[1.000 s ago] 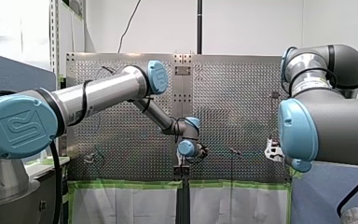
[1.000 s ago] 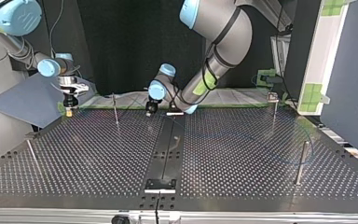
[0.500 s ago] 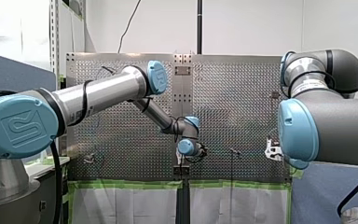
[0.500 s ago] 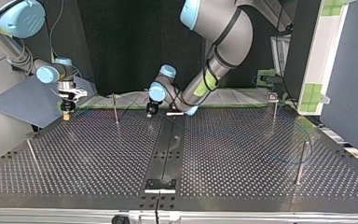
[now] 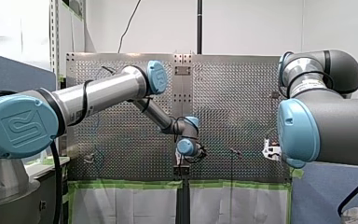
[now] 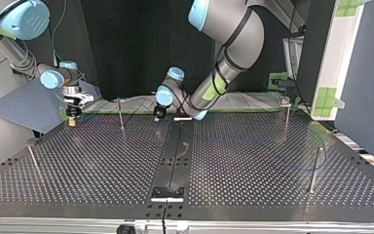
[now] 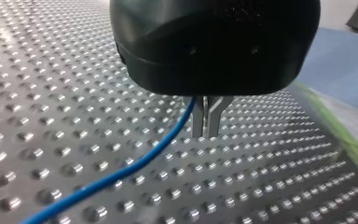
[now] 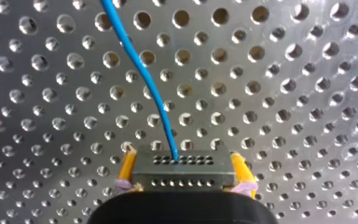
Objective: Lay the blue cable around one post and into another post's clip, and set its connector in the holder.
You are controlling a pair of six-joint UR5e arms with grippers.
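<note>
The blue cable rises off the perforated table to my left gripper. Its metal fingers stand together with only a thin slit, and the cable vanishes at them. That gripper hangs low at the table's far edge, by the centre rail. My right gripper has its yellow pads shut on the grey connector, from which the cable leads away over the plate. In the top view it hovers at the far left corner.
Thin posts stand at the top view's left, far left of centre, far right and right, where a faint blue loop curves. A black block sits on the centre rail's near end.
My right arm has shifted slightly at the far left corner with the connector still in its pads. My left arm has hardly moved.
</note>
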